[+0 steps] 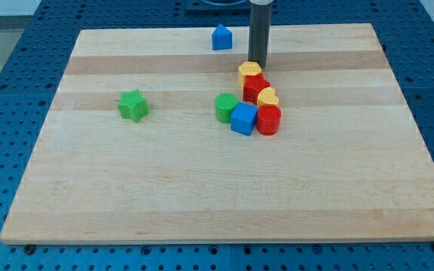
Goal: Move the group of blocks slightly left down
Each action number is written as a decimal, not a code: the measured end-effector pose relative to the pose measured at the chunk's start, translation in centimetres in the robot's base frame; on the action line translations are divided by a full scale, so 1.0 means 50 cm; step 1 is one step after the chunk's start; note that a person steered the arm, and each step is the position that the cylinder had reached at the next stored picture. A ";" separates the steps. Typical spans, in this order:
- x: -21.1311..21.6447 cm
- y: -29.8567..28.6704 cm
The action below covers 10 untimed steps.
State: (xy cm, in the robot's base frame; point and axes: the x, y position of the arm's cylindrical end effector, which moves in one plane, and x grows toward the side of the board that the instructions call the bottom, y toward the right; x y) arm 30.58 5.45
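my tip (256,63) | just behind yellow block (250,72) | cluster w/ red block (255,86) below

A pale wooden table (202,196) with visible plank grain rests on a blue perforated surface (6,113), evenly lit, with no strong shadows.

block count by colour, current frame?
Blue: 2, house-shaped block and cube
Green: 2, star and block
Yellow: 2, block and heart
Red: 2, block and cylinder
Total: 8
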 end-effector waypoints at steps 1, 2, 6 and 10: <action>0.006 -0.018; 0.049 -0.023; 0.198 -0.119; 0.225 -0.040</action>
State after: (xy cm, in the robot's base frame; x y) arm 41.81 3.46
